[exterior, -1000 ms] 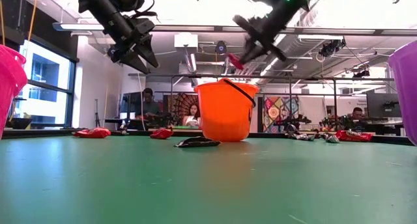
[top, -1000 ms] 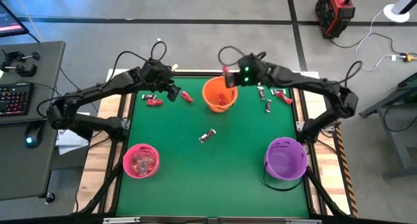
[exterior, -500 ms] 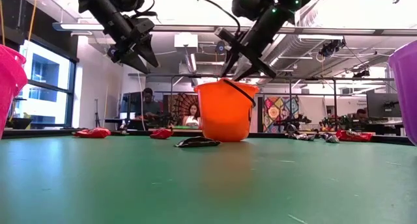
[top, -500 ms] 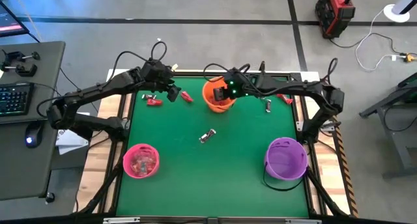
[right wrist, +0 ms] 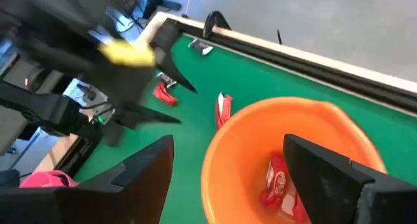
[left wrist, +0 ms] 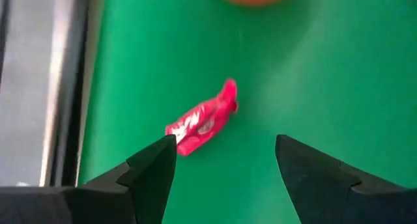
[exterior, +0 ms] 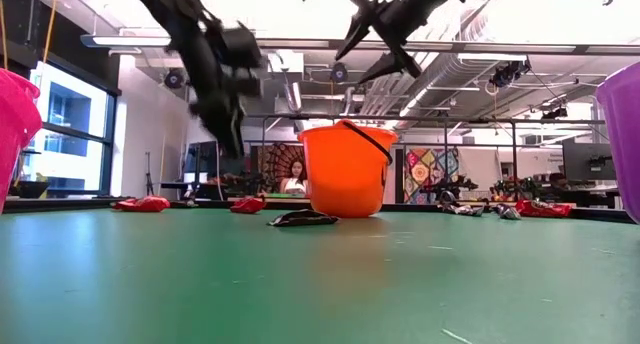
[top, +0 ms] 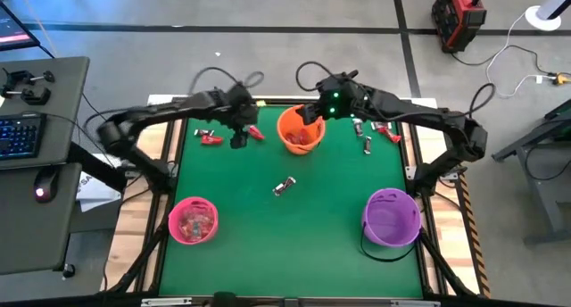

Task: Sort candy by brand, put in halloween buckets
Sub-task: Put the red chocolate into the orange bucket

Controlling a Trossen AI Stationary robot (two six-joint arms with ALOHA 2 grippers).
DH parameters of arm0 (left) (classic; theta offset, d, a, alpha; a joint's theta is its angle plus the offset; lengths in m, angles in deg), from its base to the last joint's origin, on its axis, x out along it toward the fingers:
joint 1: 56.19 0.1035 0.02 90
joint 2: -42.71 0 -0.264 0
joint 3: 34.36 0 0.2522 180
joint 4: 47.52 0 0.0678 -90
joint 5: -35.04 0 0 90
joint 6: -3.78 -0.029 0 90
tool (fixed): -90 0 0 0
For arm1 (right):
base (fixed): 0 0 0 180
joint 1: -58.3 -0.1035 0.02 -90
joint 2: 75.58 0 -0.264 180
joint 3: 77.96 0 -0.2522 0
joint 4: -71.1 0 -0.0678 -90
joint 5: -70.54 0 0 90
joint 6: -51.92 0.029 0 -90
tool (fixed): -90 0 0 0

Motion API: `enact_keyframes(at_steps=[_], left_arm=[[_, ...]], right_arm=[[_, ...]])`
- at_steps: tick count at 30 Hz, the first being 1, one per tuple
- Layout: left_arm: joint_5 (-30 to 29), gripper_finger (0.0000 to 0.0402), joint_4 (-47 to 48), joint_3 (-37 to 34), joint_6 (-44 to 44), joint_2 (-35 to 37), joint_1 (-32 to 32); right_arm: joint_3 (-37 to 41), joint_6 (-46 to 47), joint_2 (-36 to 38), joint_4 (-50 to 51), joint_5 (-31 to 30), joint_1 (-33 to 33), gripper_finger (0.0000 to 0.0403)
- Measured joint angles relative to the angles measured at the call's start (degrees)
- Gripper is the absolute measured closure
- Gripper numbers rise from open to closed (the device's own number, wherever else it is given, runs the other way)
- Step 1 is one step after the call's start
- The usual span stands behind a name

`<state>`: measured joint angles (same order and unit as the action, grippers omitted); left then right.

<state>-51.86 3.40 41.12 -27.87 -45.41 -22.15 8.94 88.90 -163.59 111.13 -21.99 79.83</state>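
Note:
The orange bucket (top: 298, 128) stands at the far middle of the green table, with red candy (right wrist: 276, 182) inside it. My right gripper (top: 316, 118) hangs open and empty above the bucket's right rim. My left gripper (top: 239, 138) is open above the table, just left of a red candy (left wrist: 201, 119) that lies flat on the mat to the left of the orange bucket. The pink bucket (top: 193, 220) stands near left with candy in it. The purple bucket (top: 391, 215) stands near right.
Another red candy (top: 211, 138) lies at the far left. A dark and silvery piece (top: 284, 186) lies mid-table. Several pieces (top: 373, 131) are scattered at the far right. A desk with a keyboard (top: 20, 133) stands left of the table. People sit in the room behind.
My right gripper carried a red candy over the orange bucket, opened and let it go, then rose and drew back toward the right. My left gripper has come down and toward the near edge, closer to the red candy on the mat, still open.

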Motion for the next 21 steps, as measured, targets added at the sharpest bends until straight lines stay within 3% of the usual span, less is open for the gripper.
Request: enact_keyframes(at_steps=[5,11,15,18,21], left_arm=[[-5.17,0.0149,-1.73,1.11,-12.8,-10.9,-0.85],[-5.1,0.0149,-11.45,1.34,-14.02,-16.53,0.06],[-0.66,0.0152,-11.03,1.41,-14.73,-18.74,0.78],[-0.07,0.0172,-9.48,1.72,-14.59,-19.96,0.68],[-0.47,0.0227,-9.01,1.66,-10.86,-20.11,0.02]], right_arm=[[-1.24,-0.93,0.42,2.12,0.01,-0.08,0.0121],[-1.25,0.17,0.36,5.88,-0.34,-1.09,0.0121],[-1.25,0.28,0.33,7.87,-0.38,-1.77,0.0121],[-1.26,0.47,0.31,8.28,-0.39,-2.07,0.0121],[-1.24,0.57,0.45,8.2,-0.34,-2.09,0.0121]])
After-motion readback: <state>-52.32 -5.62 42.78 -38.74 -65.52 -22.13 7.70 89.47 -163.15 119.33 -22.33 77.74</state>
